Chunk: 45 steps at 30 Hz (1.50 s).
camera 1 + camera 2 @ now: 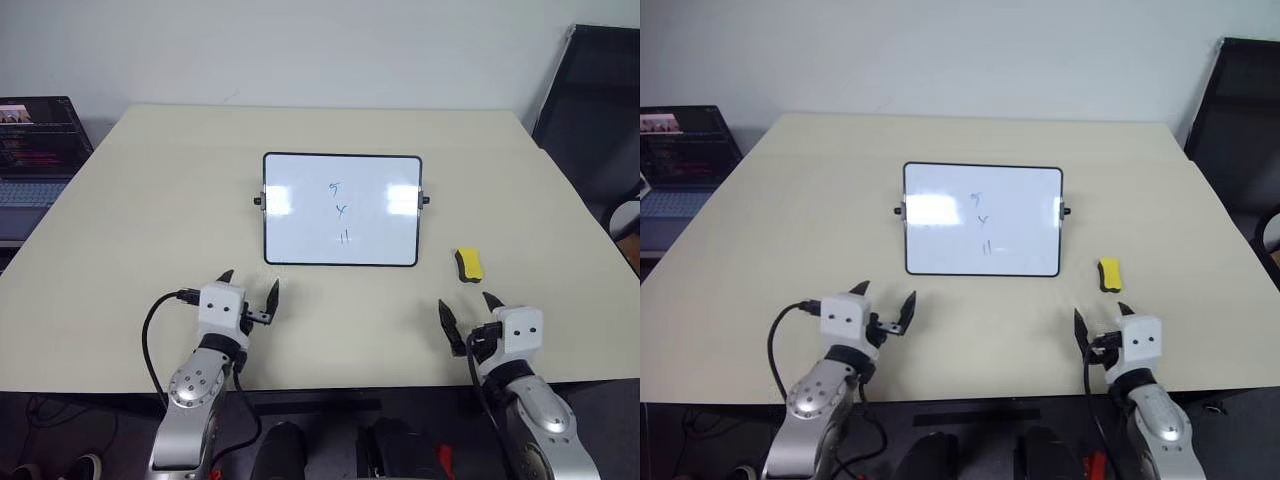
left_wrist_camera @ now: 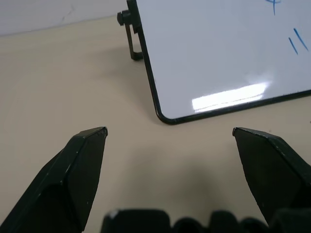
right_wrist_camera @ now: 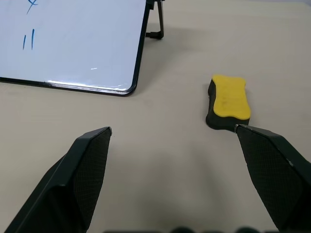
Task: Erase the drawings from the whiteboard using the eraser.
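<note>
Eraser (image 1: pixel 469 265): yellow block, dark underside, flat on table (image 1: pixel 150 200), just right of whiteboard (image 1: pixel 300 225), apart from its frame. Long axis roughly front to back, away from robot. Right gripper (image 1: pixel 467 311): nearer of the 2, just short of eraser, fingers spread wide, empty; in right wrist view, eraser (image 3: pixel 228 101) ahead and offset toward 1 finger, near its tip. Left gripper (image 1: pixel 249 283): fingers wide, empty, near whiteboard's lower left corner. Drawings (image 1: pixel 340 211): 3 small marks in a column at board centre, untouched. Likely next: short forward reach by right arm, slightly outward. Bare tabletop around eraser; table's right edge well apart; whiteboard propped on rear legs, liable to shift if pushed.
</note>
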Motion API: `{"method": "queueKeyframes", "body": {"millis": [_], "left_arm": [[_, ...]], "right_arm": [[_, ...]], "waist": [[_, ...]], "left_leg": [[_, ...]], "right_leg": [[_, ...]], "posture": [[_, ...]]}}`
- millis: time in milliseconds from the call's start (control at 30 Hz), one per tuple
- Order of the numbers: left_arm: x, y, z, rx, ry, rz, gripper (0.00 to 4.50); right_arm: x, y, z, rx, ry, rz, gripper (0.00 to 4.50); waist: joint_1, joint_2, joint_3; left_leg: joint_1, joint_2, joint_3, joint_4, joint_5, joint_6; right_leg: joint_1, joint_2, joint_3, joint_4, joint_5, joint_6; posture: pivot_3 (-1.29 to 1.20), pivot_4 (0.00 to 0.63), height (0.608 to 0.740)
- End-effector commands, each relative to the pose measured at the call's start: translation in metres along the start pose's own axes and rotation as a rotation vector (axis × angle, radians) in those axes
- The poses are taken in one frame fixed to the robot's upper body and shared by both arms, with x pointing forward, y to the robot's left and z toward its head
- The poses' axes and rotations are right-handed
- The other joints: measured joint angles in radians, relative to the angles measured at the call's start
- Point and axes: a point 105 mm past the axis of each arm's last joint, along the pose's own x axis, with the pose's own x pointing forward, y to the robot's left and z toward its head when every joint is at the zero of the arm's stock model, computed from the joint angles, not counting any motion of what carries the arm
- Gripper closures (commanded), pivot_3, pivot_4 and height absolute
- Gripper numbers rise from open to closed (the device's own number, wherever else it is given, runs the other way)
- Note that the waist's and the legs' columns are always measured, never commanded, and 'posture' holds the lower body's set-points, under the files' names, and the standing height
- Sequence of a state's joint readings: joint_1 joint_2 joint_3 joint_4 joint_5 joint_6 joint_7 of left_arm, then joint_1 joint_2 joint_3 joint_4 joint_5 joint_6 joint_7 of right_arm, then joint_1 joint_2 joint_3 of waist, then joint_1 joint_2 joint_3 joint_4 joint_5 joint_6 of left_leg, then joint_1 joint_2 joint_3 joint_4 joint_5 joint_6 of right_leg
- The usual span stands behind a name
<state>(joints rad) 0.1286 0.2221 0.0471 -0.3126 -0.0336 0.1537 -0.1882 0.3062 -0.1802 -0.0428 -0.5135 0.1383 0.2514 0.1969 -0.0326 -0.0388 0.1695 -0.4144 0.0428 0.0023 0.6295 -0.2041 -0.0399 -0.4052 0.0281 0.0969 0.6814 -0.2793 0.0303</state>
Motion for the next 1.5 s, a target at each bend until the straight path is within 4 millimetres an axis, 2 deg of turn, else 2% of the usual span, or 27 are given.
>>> {"method": "queueKeyframes", "body": {"millis": [33,133,300,433,567,700,800,967,1167,1333,1500], "left_arm": [[0.002,-0.002,0.019,0.026,-0.063,-0.018,0.0],[0.002,0.0,0.016,0.032,-0.054,-0.019,0.0],[0.002,0.001,0.016,0.038,-0.049,-0.085,0.0],[0.006,0.008,0.027,0.043,-0.094,-0.107,0.0],[0.01,-0.003,0.038,0.051,-0.147,-0.263,0.0],[0.016,-0.023,0.057,0.072,-0.196,-0.464,0.0],[0.022,-0.044,0.07,0.112,-0.216,-0.676,0.0],[0.032,-0.053,0.09,0.121,-0.227,-0.891,0.0],[0.044,-0.059,0.11,0.156,-0.218,-1.074,0.0],[0.045,-0.061,0.112,0.191,-0.198,-1.158,0.0],[0.046,-0.056,0.113,0.203,-0.196,-1.162,0.0]], "right_arm": [[0.0,0.005,0.012,0.0,-0.034,0.022,0.04],[-0.002,0.008,0.009,-0.003,-0.011,0.028,0.04],[-0.008,0.019,0.023,0.002,-0.034,0.081,0.04],[-0.002,0.029,0.03,-0.023,-0.051,0.114,0.04],[0.008,0.031,0.033,-0.031,-0.046,0.085,0.04],[0.007,0.017,0.045,-0.038,-0.043,0.033,0.04],[0.01,0.001,0.062,-0.058,-0.069,-0.012,0.04],[0.026,-0.015,0.078,-0.017,-0.044,-0.076,0.04],[0.047,-0.038,0.08,0.079,0.076,-0.114,0.04],[0.064,-0.038,0.07,0.104,0.155,-0.092,0.04],[0.078,-0.049,0.063,0.082,0.176,-0.118,0.04]], "waist": [[0.0,0.0,-0.001],[0.0,0.0,-0.002],[0.0,0.0,-0.002],[0.0,0.0,-0.002],[0.0,0.0,-0.002],[0.003,0.0,-0.002],[0.003,0.0,-0.002],[-0.007,0.0,-0.003],[-0.009,0.001,-0.002],[-0.014,0.001,-0.002],[-0.022,0.001,-0.002]], "left_leg": [[0.0,0.0,0.0,0.0,0.0,0.0],[0.0,0.0,0.0,0.0,0.0,0.0],[0.0,0.0,0.0,0.0,0.0,0.0],[0.0,0.0,0.0,0.0,0.0,0.0],[0.001,0.0,0.001,0.0,0.0,0.0],[0.0,-0.001,0.0,0.0,0.0,0.0],[-0.001,-0.001,0.0,0.0,0.0,0.0],[0.001,-0.002,0.001,0.001,0.001,0.0],[-0.001,-0.004,0.0,0.0,0.0,0.0],[-0.001,-0.005,0.0,0.0,0.0,0.001],[-0.001,-0.005,0.0,0.0,0.0,0.001]], "right_leg": [[0.0,0.0,0.0,0.0,0.0,0.0],[0.0,0.0,0.0,0.0,0.0,0.0],[0.0,0.0,0.0,0.0,0.0,-0.001],[0.0,0.0,0.0,0.0,0.0,0.0],[0.0,0.0,-0.001,0.0,0.0,0.0],[0.0,0.0,-0.001,0.0,0.0,-0.001],[0.0,0.0,-0.002,0.0,0.0,0.0],[0.0,0.002,-0.001,0.0,0.002,0.001],[-0.001,0.003,-0.002,0.0,0.002,0.0],[-0.001,0.003,-0.001,-0.001,0.002,0.0],[-0.001,0.003,-0.001,-0.001,0.002,0.0]], "posture": [[0.0,0.15,0.74],[0.0,0.15,0.74],[0.0,0.15,0.74],[0.0,0.15,0.74],[0.0,0.15,0.74],[0.0,0.15,0.74],[0.0,0.15,0.74],[0.0,0.15,0.74],[0.0,0.15,0.74],[0.0,0.15,0.74],[0.0,0.15,0.74]]}}
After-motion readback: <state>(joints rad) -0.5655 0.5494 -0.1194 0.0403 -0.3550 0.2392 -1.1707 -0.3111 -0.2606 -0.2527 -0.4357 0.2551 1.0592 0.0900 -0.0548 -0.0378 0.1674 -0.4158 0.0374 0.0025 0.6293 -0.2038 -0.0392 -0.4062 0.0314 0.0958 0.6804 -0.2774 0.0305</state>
